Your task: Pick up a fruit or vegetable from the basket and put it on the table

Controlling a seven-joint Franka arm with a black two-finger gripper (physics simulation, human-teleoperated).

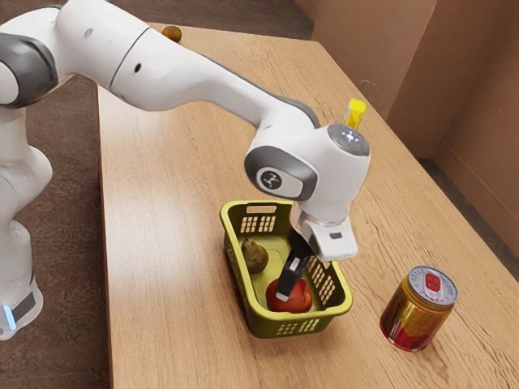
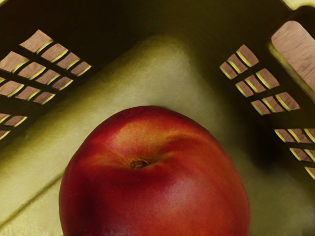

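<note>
In the exterior view my gripper [image 1: 290, 279] reaches down inside the green plastic basket [image 1: 345, 303], overlapping the upper part of a red-orange peach or nectarine [image 1: 300, 301]. Whether it holds the fruit cannot be made out from this angle. A mottled green-brown fruit, perhaps a pear [image 1: 255, 257], lies in the same basket, apart from the red one. The wrist view has the red fruit [image 2: 157, 191] large at its lower edge, stem hollow upward, just under my hand, on the basket's pale floor [image 2: 170, 66].
A gold and red can [image 1: 418, 312] stands on the wooden table [image 1: 178, 324], beside the basket toward the exterior view's right. Something yellow [image 1: 355, 113] shows behind my hand. A small brown round thing [image 1: 172, 33] sits near the table's far edge. Basket walls surround the gripper.
</note>
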